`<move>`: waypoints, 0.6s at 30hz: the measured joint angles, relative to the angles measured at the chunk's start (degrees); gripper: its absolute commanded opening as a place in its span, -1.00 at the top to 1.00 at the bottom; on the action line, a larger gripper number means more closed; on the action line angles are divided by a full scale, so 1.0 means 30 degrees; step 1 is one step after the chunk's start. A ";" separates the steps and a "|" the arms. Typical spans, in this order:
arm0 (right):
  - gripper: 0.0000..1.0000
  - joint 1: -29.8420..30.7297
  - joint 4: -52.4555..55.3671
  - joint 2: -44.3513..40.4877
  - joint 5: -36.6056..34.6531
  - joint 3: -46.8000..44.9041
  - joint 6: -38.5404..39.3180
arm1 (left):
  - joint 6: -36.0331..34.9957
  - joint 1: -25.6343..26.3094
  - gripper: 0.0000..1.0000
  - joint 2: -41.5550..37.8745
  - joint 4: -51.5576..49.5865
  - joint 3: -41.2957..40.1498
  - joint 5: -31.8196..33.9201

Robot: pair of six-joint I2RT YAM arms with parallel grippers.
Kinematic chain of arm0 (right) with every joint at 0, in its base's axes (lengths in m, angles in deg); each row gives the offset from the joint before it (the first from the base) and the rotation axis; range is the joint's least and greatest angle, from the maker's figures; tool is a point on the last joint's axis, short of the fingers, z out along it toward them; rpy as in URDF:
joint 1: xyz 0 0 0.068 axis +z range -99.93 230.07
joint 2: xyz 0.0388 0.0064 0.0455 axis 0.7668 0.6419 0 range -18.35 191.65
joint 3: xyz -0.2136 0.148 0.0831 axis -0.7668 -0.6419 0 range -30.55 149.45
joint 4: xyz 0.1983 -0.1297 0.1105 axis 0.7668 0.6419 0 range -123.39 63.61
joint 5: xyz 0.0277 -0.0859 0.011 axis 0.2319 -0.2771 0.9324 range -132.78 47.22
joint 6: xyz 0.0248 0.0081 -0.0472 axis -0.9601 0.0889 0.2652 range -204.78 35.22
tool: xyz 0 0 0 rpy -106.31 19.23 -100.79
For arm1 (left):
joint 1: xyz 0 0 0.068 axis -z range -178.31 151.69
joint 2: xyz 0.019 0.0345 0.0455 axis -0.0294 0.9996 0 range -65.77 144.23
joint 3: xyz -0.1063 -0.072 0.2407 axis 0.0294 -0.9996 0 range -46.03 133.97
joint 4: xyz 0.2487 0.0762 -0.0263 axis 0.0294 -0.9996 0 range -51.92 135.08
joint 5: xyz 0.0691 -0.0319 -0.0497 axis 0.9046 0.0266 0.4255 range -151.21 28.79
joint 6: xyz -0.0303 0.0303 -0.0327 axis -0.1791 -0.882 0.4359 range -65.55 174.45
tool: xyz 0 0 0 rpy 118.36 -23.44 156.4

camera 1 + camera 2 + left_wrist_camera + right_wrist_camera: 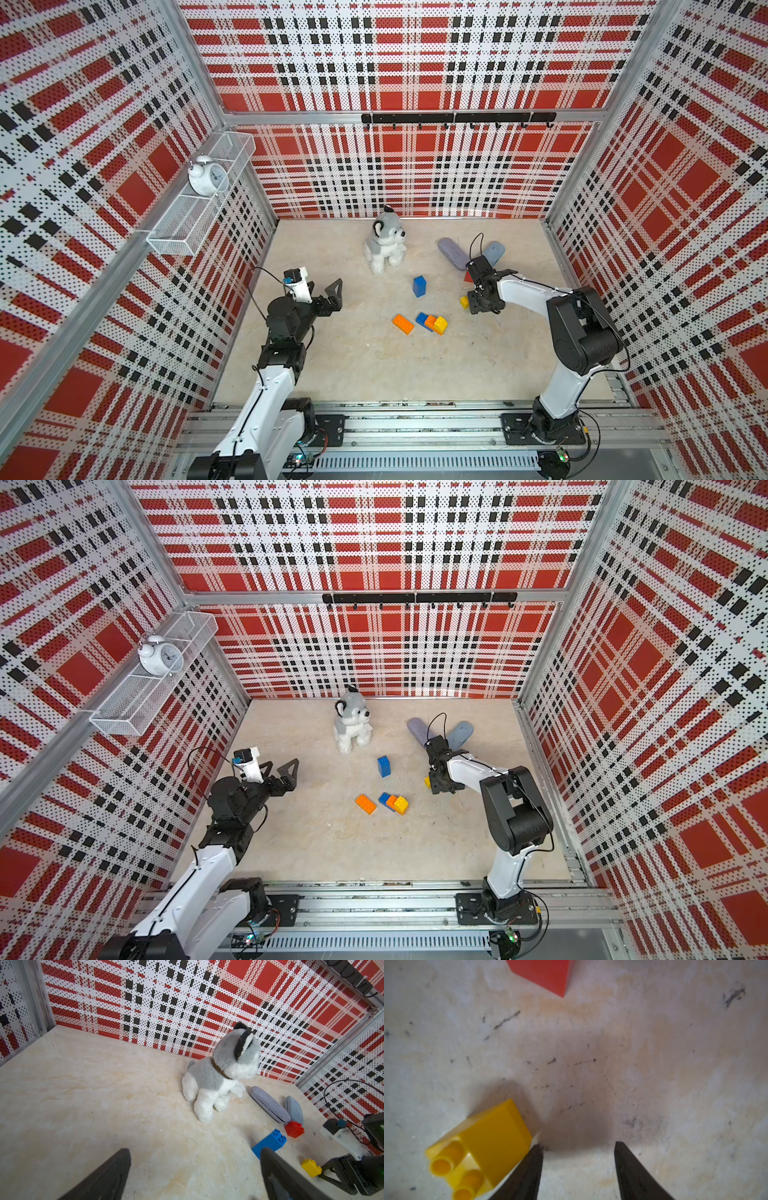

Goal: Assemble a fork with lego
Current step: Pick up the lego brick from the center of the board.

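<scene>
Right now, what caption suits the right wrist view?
Open right claw over the table, yellow brick beside it, red brick beyond.

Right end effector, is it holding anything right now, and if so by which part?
Nothing is held. The right end effector has its jaws apart over the bare table; the small yellow brick lies beside one finger, outside the gap.

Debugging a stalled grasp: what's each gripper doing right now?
Left gripper: open, empty.
Right gripper: open, empty; yellow brick sits beside it, not gripped.
</scene>
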State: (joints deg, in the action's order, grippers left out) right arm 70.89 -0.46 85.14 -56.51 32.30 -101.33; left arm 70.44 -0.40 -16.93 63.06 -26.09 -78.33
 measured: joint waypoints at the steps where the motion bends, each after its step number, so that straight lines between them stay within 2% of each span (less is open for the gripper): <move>1: -0.18 0.0000 -0.0109 0.0160 0.0058 0.0168 0.0007 | -0.0007 0.0000 -0.99 0.0015 0.0000 0.0000 0.0000; 10: -0.14 0.0000 -0.0597 0.1953 0.1217 0.2426 0.0197 | -0.0080 -0.0007 -0.98 0.0022 0.0000 0.0000 0.0000; 12: -0.19 0.0000 -0.0583 0.2200 0.1180 0.2885 0.0255 | -0.0087 -0.0007 -0.98 0.0015 0.0000 0.0000 0.0000; 18: -0.26 0.0007 0.0648 0.0729 0.1457 0.3147 0.0197 | -0.0131 -0.0007 -0.97 0.0007 0.0007 0.0000 -0.0007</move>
State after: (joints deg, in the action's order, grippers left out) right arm 70.91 1.48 87.32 -52.14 41.74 -100.74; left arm 70.04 -0.42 -16.91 63.08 -26.09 -78.35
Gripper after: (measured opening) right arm 0.618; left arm 0.986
